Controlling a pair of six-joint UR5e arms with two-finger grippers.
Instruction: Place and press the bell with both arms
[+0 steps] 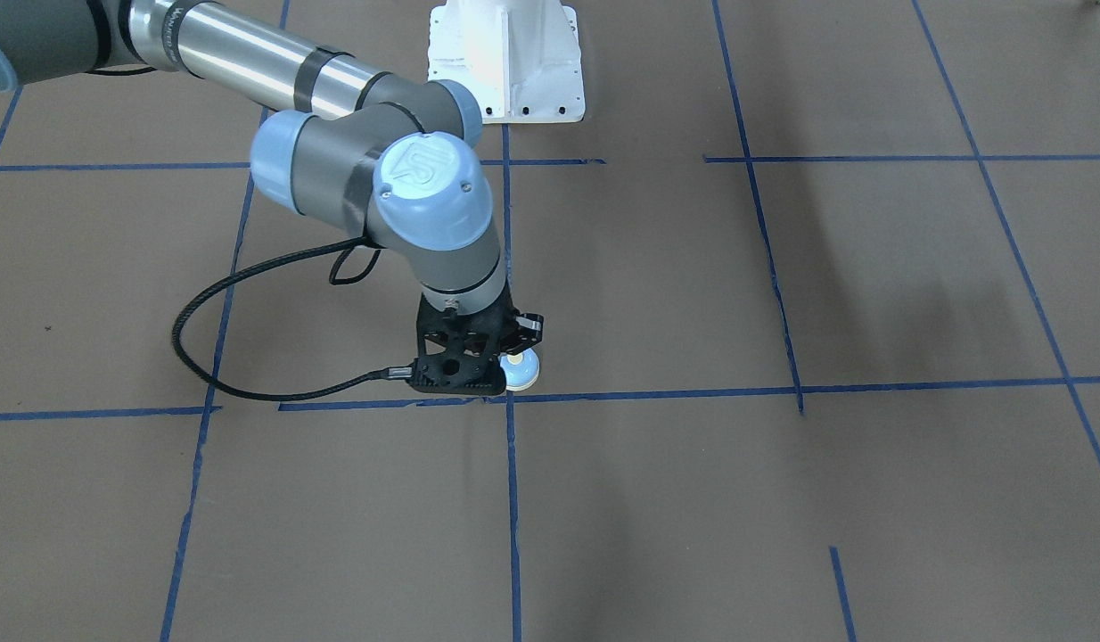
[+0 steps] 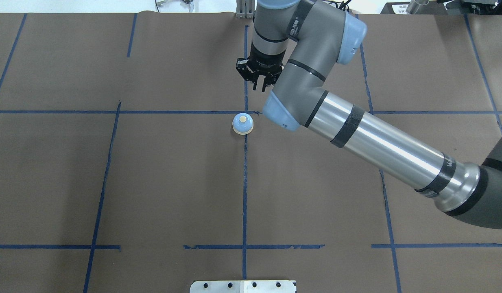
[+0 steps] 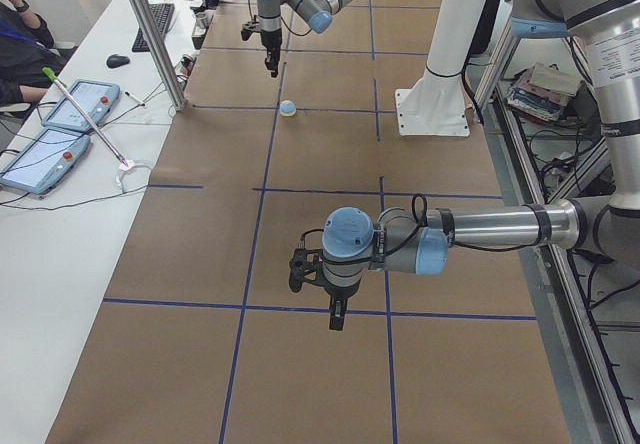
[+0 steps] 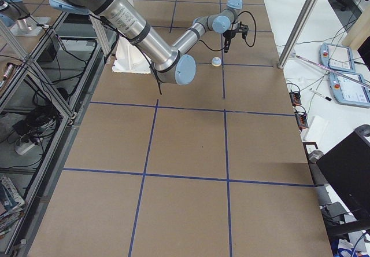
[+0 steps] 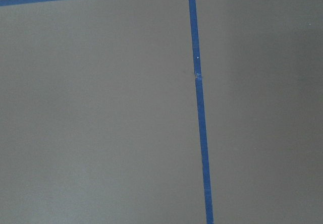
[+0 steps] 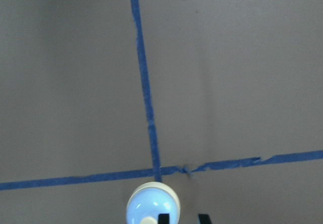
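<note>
The bell [image 2: 243, 123] stands upright on the brown table at a crossing of blue tape lines; it also shows in the front view [image 1: 522, 372], the left side view [image 3: 287, 108], the right side view [image 4: 216, 62] and the right wrist view [image 6: 151, 204]. My right gripper [image 2: 259, 86] hangs above the table just beyond the bell, apart from it and empty. Its fingertips [image 6: 163, 219] stand a narrow gap apart. In the front view the right gripper [image 1: 517, 346] partly hides the bell. My left gripper [image 3: 337, 319] points down far from the bell; I cannot tell whether it is open.
A white bolted pedestal base [image 1: 505, 62] stands at the robot's side of the table [image 2: 243, 286]. A black cable [image 1: 193, 312] loops beside the right wrist. A side desk with tablets [image 3: 60, 134] and a metal post [image 3: 150, 34] lie beyond the table edge.
</note>
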